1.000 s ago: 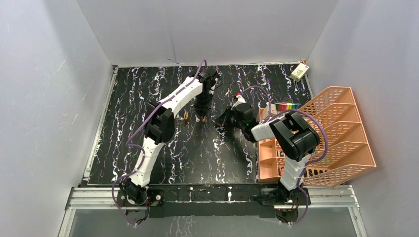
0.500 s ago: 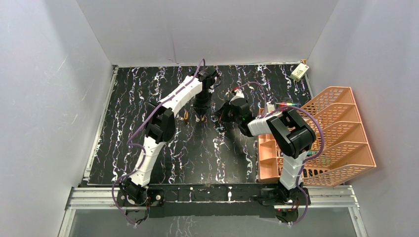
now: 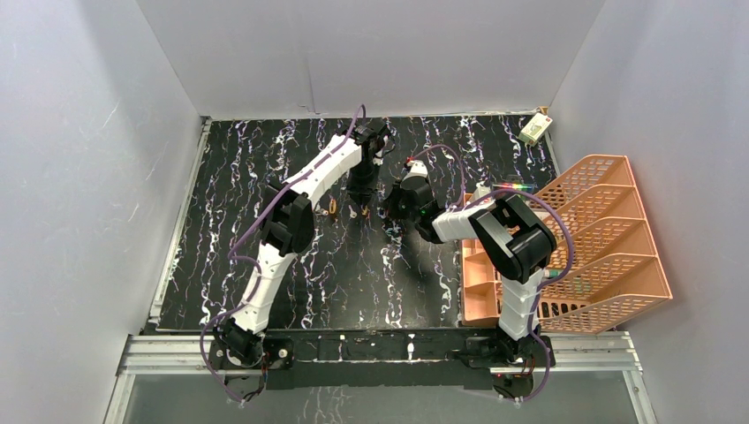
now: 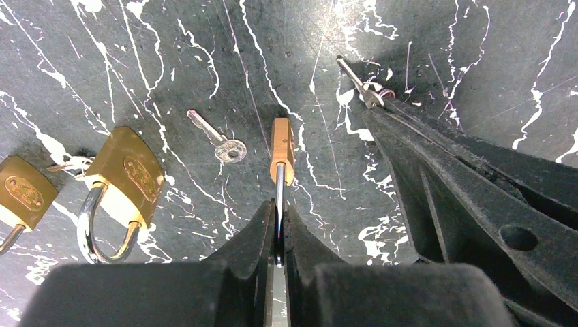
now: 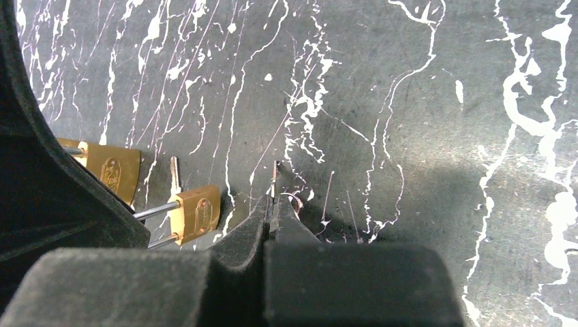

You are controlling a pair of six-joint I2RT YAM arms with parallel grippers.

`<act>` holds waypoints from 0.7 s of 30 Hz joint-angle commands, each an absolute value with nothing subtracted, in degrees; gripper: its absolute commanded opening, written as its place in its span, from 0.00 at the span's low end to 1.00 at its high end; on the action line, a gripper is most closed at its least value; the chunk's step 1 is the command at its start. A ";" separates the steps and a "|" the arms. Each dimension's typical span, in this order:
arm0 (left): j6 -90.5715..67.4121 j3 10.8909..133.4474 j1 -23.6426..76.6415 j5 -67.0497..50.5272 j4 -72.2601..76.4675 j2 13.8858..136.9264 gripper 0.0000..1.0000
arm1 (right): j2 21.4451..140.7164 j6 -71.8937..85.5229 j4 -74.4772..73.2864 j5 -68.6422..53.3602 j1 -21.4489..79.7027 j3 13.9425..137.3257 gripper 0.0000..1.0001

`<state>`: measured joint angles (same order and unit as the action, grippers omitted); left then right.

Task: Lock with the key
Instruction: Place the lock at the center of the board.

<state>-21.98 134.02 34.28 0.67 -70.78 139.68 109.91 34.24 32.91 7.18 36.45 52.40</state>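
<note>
Grey walls, black marbled worktop (image 3: pixel 238 159). Around its middle, toward the far edge, my left jaws clamp the shackle of the padlock (image 4: pixel 283 150), whose body points straight away. My right jaws pinch the key (image 5: pixel 274 178) just right of it, not yet facing its far end.

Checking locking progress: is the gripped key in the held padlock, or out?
Out. The key in the right gripper sits apart from the padlock held by the left gripper, bare table between them.
</note>
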 commanded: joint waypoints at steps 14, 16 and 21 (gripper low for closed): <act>-22.79 136.96 35.04 -2.88 -72.78 140.47 0.01 | 109.46 33.84 32.29 10.50 36.46 52.82 0.00; -22.86 137.39 35.24 -3.23 -72.71 140.48 0.01 | 109.59 33.92 32.26 10.30 36.43 52.90 0.00; -22.91 137.72 35.40 -3.01 -72.77 140.63 0.10 | 109.56 33.85 32.26 10.06 36.44 52.91 0.00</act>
<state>-22.44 135.55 34.74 -1.32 -70.96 140.51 109.91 34.28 32.73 8.88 36.45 52.40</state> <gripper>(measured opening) 0.069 0.010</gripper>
